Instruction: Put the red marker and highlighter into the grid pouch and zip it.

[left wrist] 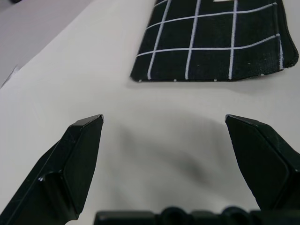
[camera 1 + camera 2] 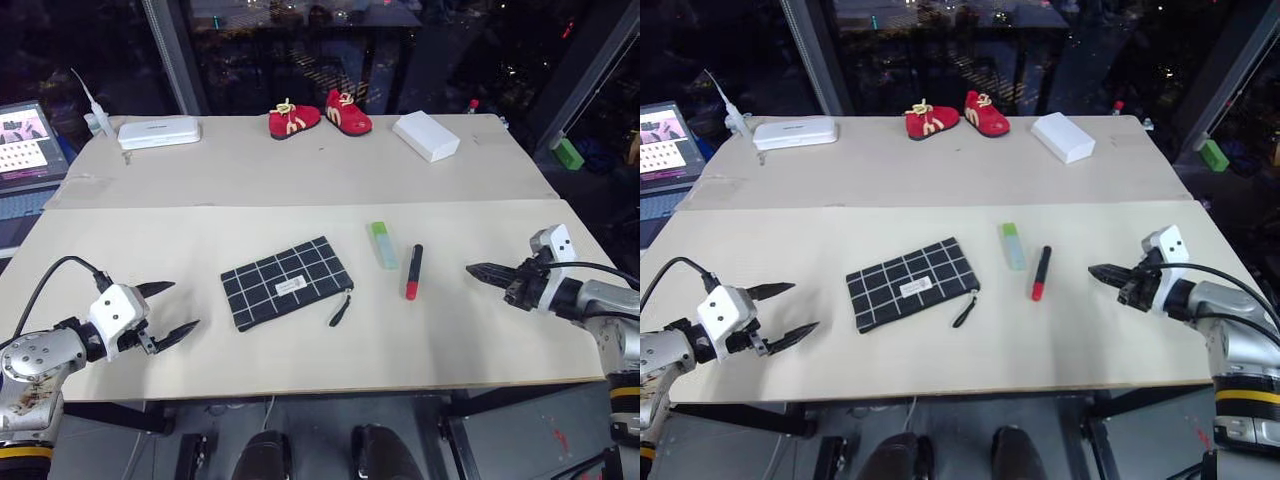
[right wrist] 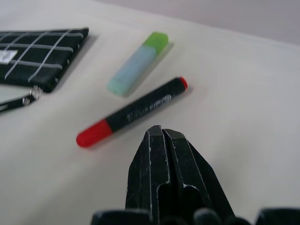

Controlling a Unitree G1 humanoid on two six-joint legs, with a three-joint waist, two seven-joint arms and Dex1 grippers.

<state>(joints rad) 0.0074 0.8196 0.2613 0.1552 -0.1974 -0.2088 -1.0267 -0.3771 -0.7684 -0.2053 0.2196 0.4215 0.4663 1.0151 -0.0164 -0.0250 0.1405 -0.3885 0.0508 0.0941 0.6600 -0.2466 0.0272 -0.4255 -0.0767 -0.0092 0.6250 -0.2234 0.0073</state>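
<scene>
Left hand (image 2: 172, 310) spread wide, empty, just left of pouch (image 2: 287, 281). Right hand (image 2: 480, 270) pinched closed, empty, right of pouch. Marker (image 2: 413, 271), highlighter (image 2: 384, 244) on desk (image 2: 480, 340) between pouch and right hand. Pouch looks closed. Nothing done: open, load, zip.

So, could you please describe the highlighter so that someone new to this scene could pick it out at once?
On the near half of the pale table, right of the grid pouch, two pens lie side by side. The highlighter is the one nearer the pouch: short, flat, mint green, unlike the slim black-and-red marker.
</scene>
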